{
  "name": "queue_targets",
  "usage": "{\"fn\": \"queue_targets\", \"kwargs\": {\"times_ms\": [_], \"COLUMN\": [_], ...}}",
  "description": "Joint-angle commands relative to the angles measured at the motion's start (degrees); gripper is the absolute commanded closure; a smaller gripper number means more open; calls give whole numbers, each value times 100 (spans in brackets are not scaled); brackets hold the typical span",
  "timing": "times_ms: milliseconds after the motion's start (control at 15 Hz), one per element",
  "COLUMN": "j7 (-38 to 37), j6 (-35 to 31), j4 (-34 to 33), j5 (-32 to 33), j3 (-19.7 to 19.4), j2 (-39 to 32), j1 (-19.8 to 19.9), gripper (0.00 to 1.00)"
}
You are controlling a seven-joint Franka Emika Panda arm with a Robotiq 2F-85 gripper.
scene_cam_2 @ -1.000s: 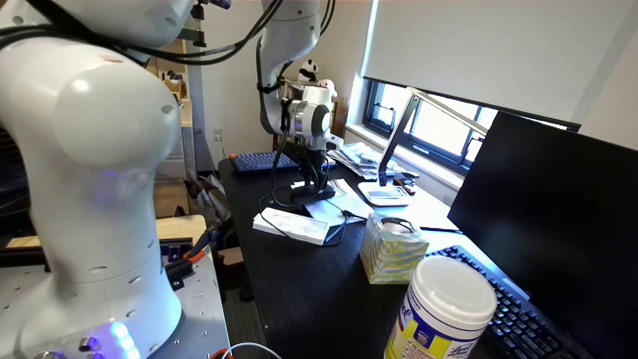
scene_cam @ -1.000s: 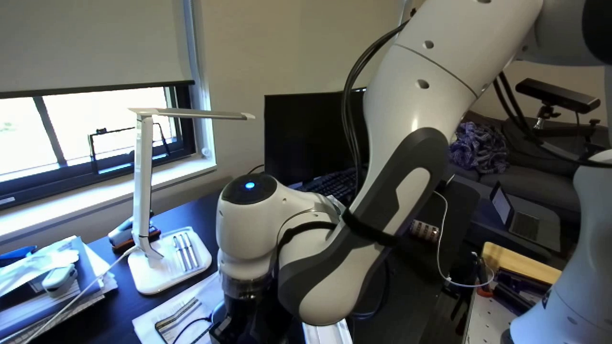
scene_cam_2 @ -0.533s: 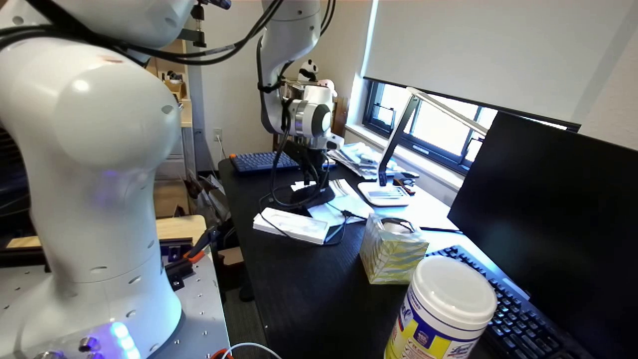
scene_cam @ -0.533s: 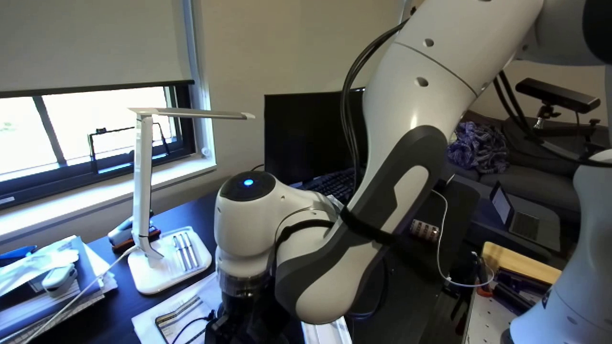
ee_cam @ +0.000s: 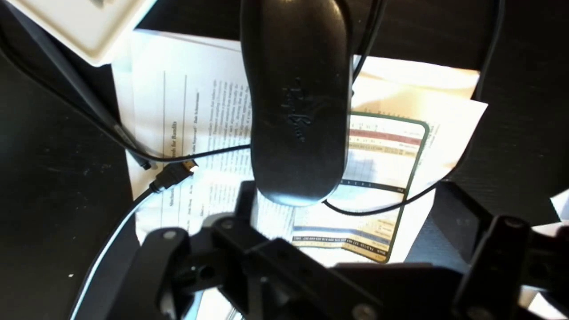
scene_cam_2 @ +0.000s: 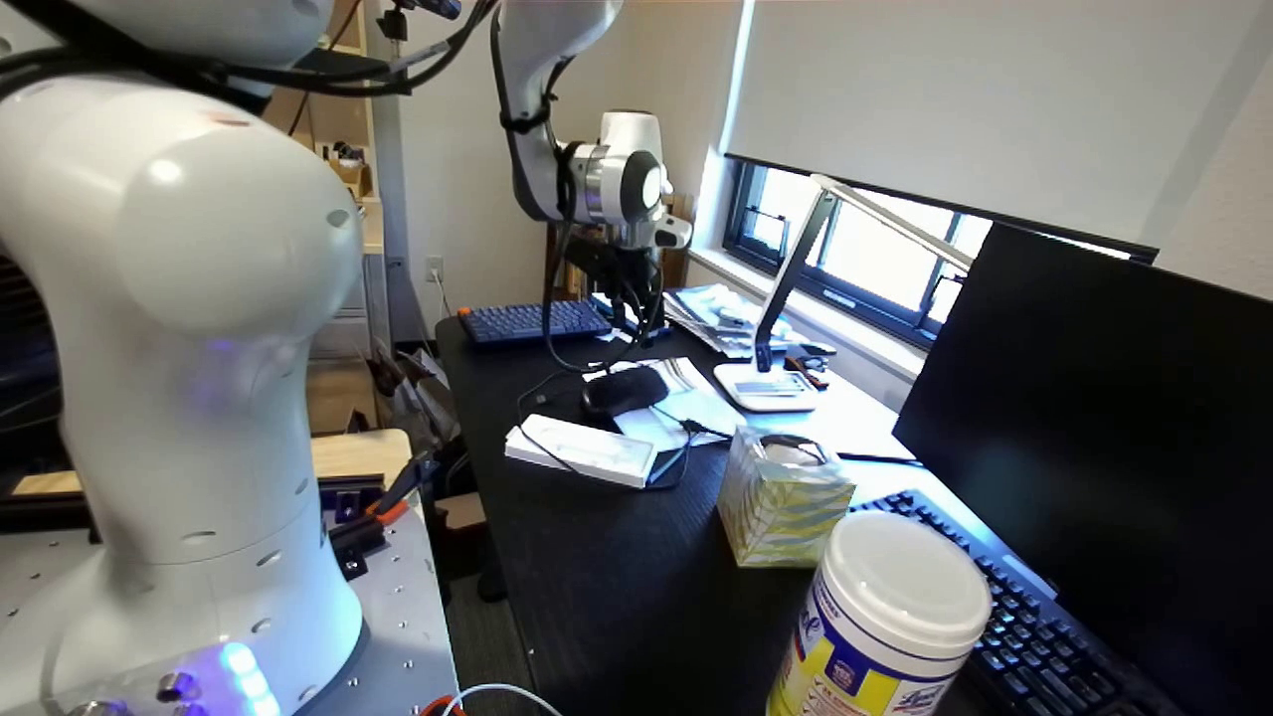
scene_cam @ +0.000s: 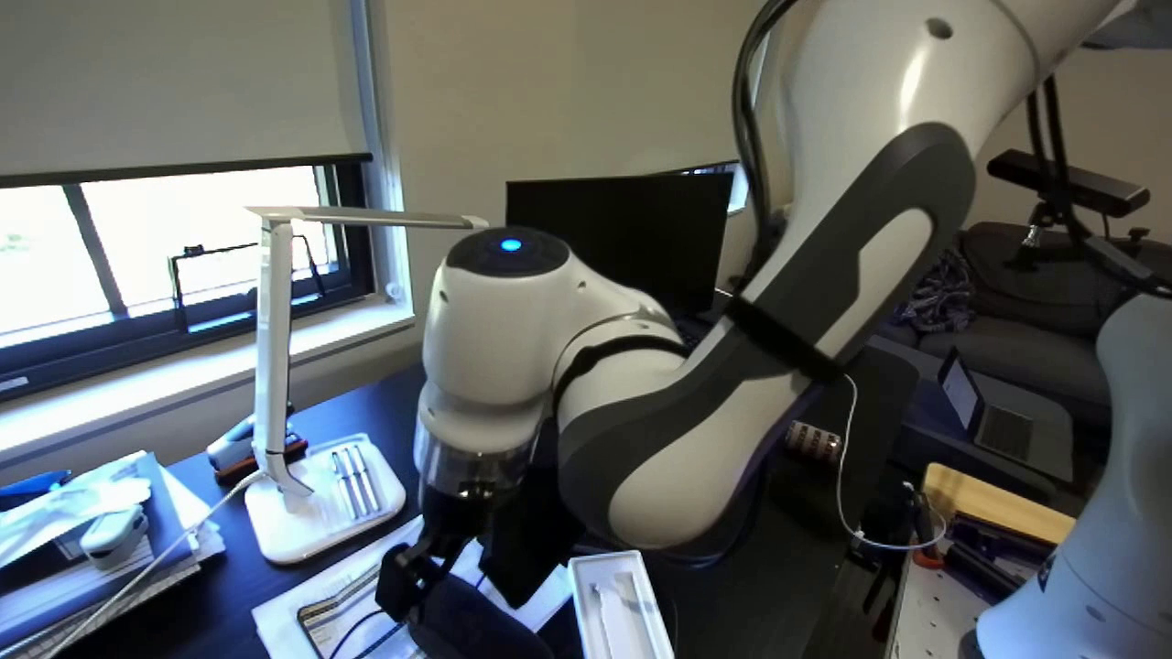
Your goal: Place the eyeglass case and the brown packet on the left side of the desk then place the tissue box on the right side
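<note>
The black eyeglass case lies on white papers on the dark desk. It also shows in an exterior view and from above in the wrist view. My gripper is open and empty, above the end of the case; it also shows in an exterior view. In the wrist view the gripper has its fingers wide apart, with the case's near end between and beyond them. The yellow-green tissue box stands mid-desk, by the monitor's keyboard. I cannot make out the brown packet.
A white open box lies beside the case. Black cables run around and under it. A desk lamp, a paper stack, a blue keyboard, a white-lidded wipes tub and a monitor also stand on the desk.
My gripper has risen from around the case and moved back from it. The case stays on the papers and is now much more exposed.
</note>
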State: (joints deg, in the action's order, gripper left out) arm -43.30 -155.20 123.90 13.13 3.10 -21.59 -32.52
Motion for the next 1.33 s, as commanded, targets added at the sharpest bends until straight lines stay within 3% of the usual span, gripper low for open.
{"fn": "queue_targets", "kwargs": {"times_ms": [0, 333, 600, 867, 933, 1267], "j7": [-409, -1030, -694, -576, -619, -599], "j6": [391, 1186, 1272, 1046, 1204, 1156], "j4": [878, 2049, 2876, 3387, 3058, 3262], "j5": [419, 1153, 681, 3, 208, 19], "j3": [-160, 166, 531, 577, 777, 794], "j2": [1143, 2616, 3479, 3852, 3556, 3740], "j1": [-40, 638, 1371, 1875, 1953, 2078], "gripper": [0, 0, 0, 0, 0, 0]}}
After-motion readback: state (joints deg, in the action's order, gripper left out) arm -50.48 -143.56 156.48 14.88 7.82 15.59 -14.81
